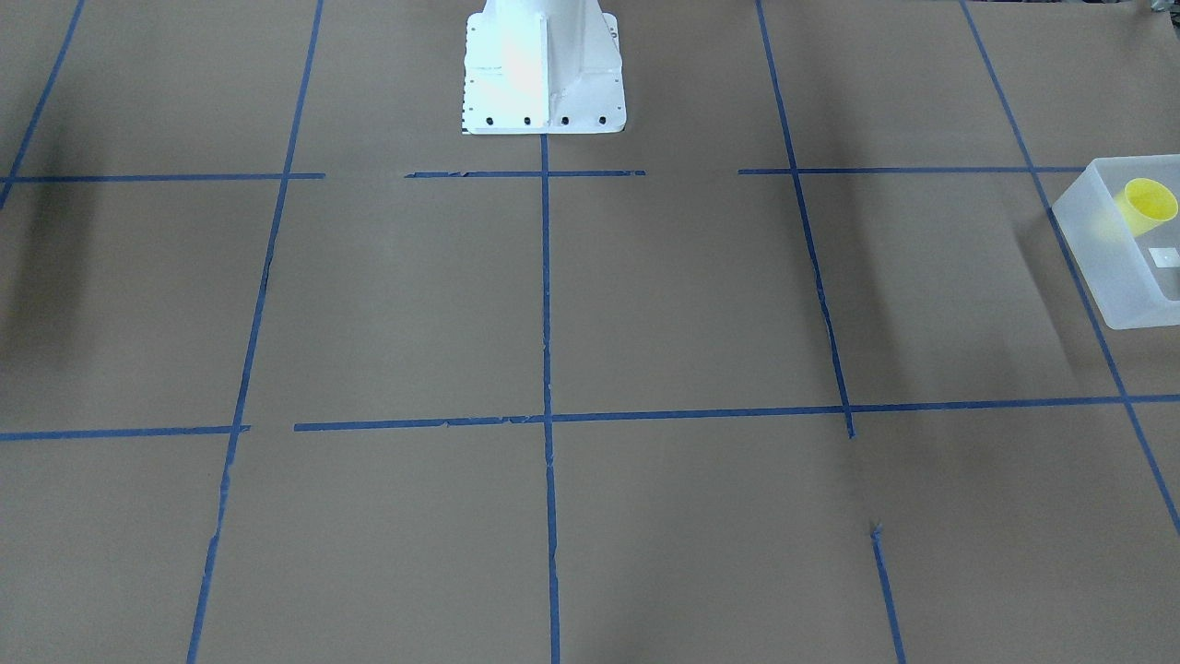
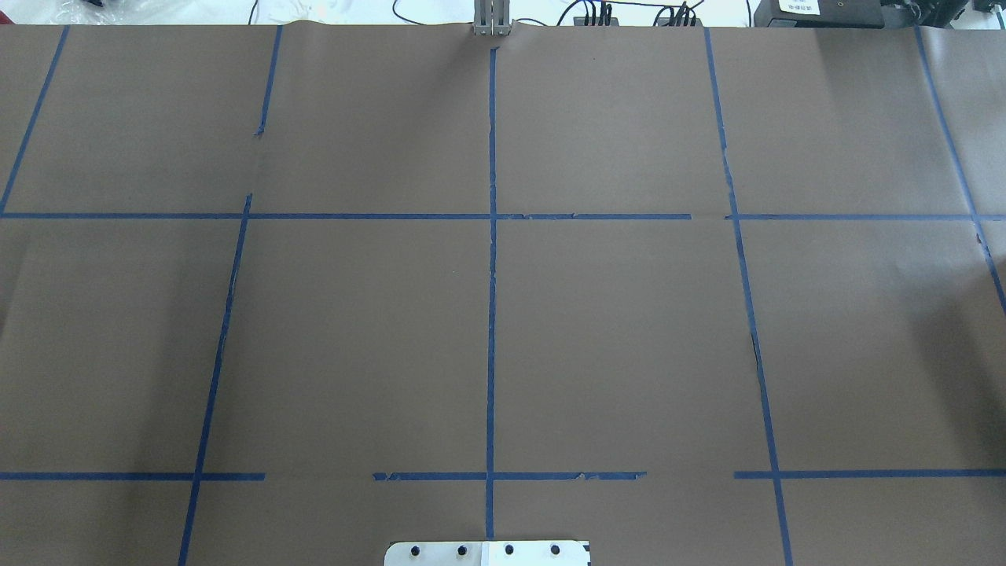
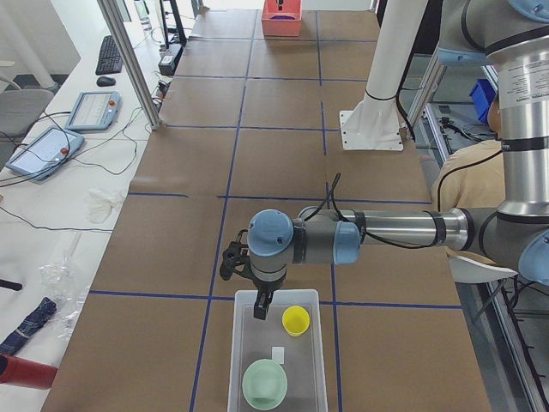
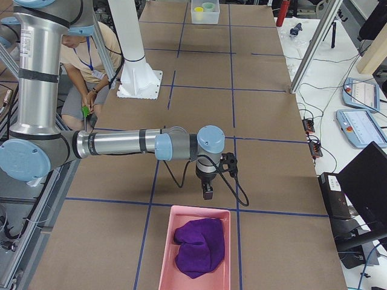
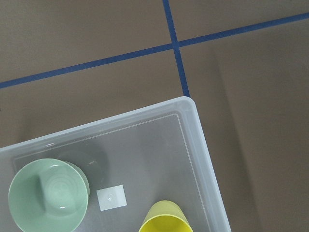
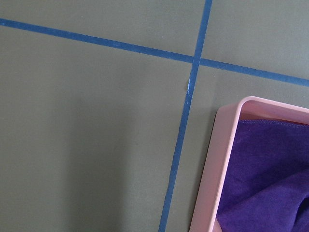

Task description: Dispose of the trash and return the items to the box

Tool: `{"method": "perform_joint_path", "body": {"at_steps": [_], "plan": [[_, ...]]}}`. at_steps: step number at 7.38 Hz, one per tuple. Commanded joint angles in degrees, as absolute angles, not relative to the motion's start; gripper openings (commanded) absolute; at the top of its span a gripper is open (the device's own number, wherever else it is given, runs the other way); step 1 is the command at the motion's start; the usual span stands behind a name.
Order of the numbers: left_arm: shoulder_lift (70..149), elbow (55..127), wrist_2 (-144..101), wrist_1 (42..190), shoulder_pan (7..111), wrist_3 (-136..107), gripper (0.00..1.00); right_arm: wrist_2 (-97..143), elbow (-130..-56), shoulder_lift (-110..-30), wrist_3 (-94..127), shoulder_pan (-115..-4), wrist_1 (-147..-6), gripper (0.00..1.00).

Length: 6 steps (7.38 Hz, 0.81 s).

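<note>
The yellow cup stands upright inside the frosted box, at the table's end on my left. In the exterior left view the cup stands in the box next to a pale green bowl. My left gripper hangs just above the box's near end; I cannot tell if it is open or shut. The left wrist view shows the cup, the bowl and the box corner, but no fingers. My right gripper hangs above the table, state unclear.
A pink tray with a purple cloth sits at the table's right end, just beyond my right gripper. The tray and cloth show in the right wrist view. The white robot base stands at mid table.
</note>
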<state>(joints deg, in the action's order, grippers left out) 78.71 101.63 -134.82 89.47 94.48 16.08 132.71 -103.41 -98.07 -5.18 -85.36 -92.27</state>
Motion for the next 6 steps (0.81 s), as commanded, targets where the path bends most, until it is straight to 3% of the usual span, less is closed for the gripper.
{"method": "perform_joint_path", "body": {"at_steps": [1, 6], "plan": [[78.8, 101.6, -134.8, 89.5, 94.5, 16.1, 1.0, 132.7, -103.4, -98.1, -5.2, -85.2, -92.1, 1.0], [78.9, 101.5, -134.8, 89.6, 94.5, 16.1, 1.0, 132.5, -102.9, -98.1, -5.3, -84.6, -92.1, 1.0]]}}
